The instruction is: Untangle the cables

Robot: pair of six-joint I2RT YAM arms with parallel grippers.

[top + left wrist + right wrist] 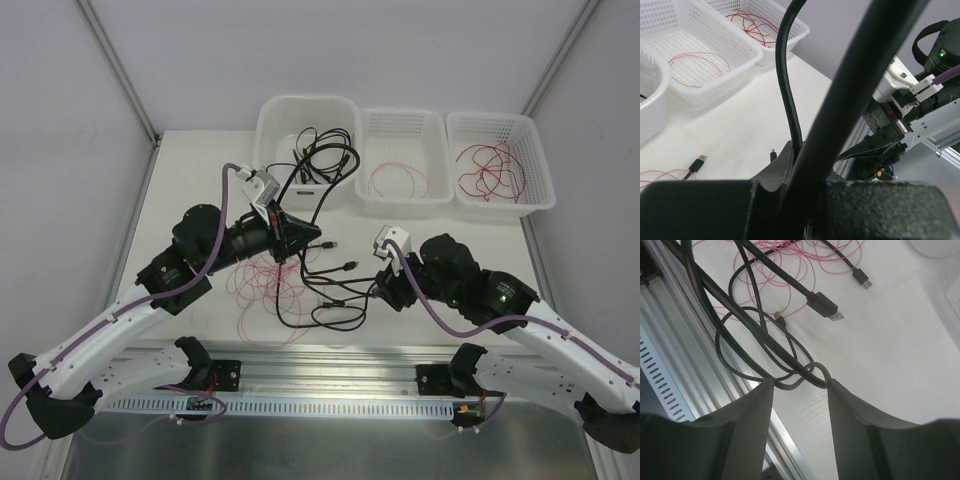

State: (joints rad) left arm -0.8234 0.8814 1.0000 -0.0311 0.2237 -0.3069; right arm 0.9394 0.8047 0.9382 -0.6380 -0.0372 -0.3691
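Note:
Black cables (pixel 318 160) run from my left gripper down to a tangle of loops (pixel 335 305) on the table. My left gripper (pixel 297 236) is shut on a black cable (pixel 790 100) that rises from between its fingertips (pixel 795 150); a second, thicker-looking black cable crosses right in front of the camera. My right gripper (pixel 386 290) is open, its fingertips (pixel 799 382) straddling the end of the black loops (pixel 790 375) that lie on the table. Thin red wires (pixel 265 285) lie in loops under the left gripper. Three USB plugs (pixel 825 307) show in the right wrist view.
A solid white bin (pixel 272 110) stands at the back. Two perforated baskets (pixel 405 120) (pixel 500 125) stand to its right, each holding red wire loops. A metal rail (pixel 330 365) runs along the table's near edge, close to the right gripper.

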